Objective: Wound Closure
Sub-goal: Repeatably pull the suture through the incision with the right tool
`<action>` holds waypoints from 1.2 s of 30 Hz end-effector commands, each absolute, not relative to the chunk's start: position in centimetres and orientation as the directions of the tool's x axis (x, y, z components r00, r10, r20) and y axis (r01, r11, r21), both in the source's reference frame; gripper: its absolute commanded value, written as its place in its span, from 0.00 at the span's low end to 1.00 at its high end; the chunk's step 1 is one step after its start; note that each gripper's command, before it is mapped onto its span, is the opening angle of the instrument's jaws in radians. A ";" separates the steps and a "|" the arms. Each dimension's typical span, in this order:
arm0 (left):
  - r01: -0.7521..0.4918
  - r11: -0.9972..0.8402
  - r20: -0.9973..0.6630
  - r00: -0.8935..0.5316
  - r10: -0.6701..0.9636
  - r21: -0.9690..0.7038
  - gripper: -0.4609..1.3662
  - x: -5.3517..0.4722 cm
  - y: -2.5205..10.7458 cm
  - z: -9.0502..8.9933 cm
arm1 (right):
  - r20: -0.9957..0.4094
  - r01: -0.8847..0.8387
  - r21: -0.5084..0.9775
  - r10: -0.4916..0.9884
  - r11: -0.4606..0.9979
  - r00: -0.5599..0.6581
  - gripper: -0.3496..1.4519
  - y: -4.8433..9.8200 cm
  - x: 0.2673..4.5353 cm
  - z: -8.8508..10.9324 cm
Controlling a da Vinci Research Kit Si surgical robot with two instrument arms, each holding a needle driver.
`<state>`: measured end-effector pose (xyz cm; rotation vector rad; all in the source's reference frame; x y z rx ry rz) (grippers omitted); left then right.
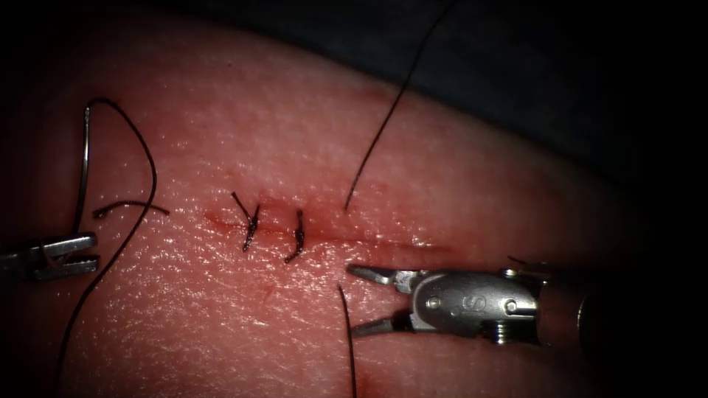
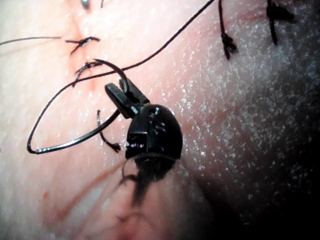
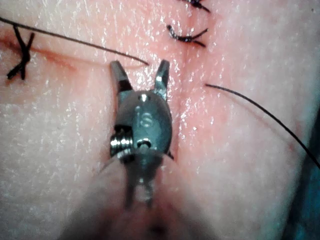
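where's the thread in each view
Endoscope view: thread enters the tissue above the cut, beside the right tool, open and empty.
Left wrist view: thread trails from the needle, free of tissue, the needle gripped by the left tool.
Right wrist view: thread ends between the open fingers.
Shared landmark: knotted stitches.

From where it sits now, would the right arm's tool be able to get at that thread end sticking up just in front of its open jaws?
Probably yes. The right tool has its jaws open, holding nothing, and the thread end lies between the tips with bare tissue around.
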<state>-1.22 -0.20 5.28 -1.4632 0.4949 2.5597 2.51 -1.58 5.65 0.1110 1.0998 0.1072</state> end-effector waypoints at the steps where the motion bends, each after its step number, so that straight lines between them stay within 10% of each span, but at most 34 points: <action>1: -0.285 -0.937 -0.858 -0.512 -0.031 0.204 0.06 -1.22 -0.2 5.3 | -0.881 -0.035 0.142 0.143 0.989 0.451 0.74 -1.6 2.53 5.7; 9: -0.285 -0.937 -0.858 -0.512 -0.031 0.204 0.06 -1.22 -0.2 5.3 | -0.881 -0.031 0.136 0.135 0.990 0.454 0.55 -1.6 2.54 5.7; 11: -0.285 -0.937 -0.858 -0.512 -0.031 0.204 0.06 -1.22 -0.2 5.3 | -0.884 -0.009 0.145 0.134 0.989 0.447 0.07 -1.6 2.53 5.7; 12: -0.285 -0.937 -0.858 -0.512 -0.031 0.204 0.06 -1.22 -0.2 5.3 | -0.887 0.010 0.154 0.134 0.988 0.442 0.00 -1.6 2.53 5.7; 36: -0.285 -0.937 -0.858 -0.512 -0.032 0.204 0.06 -1.22 -0.2 5.3 | -0.878 0.114 0.130 0.061 0.985 0.476 0.00 -2.0 2.47 5.4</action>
